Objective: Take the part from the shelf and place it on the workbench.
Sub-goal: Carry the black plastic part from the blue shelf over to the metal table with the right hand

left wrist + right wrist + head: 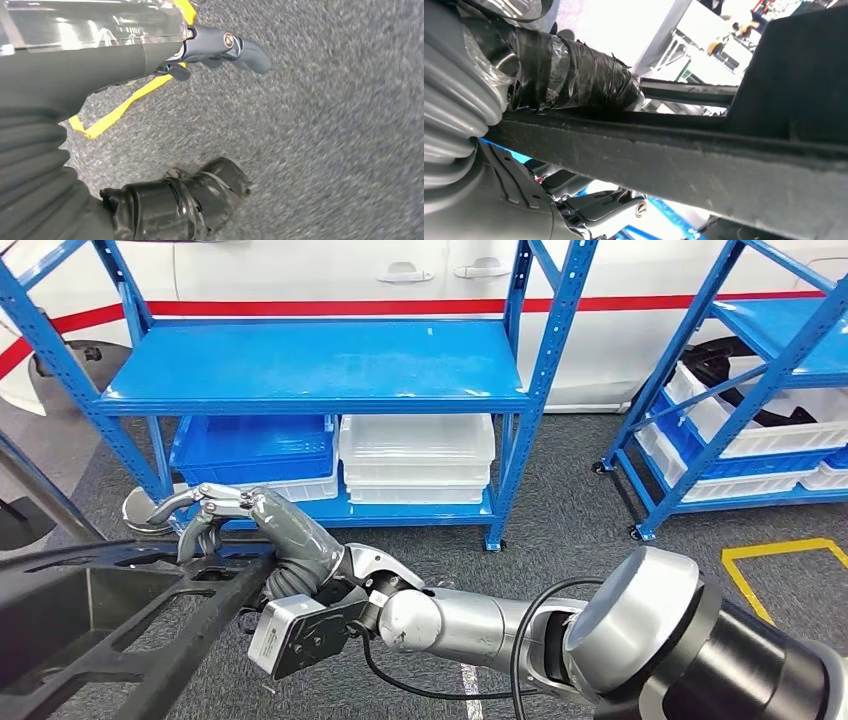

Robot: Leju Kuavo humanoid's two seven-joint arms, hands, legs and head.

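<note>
Head view: shelf (320, 365) w/ stacked trays (416, 458).

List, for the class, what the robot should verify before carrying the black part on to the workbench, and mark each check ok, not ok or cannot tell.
1. Right hand grips the black part: ok; its fingers curl over the part's bar.
2. Part off the blue shelf: ok; its top level is bare.
3. Left hand free: ok; fingers apart over grey carpet.
4. Workbench located: cannot tell.
5. Grip firm enough for carrying: cannot tell.
</note>
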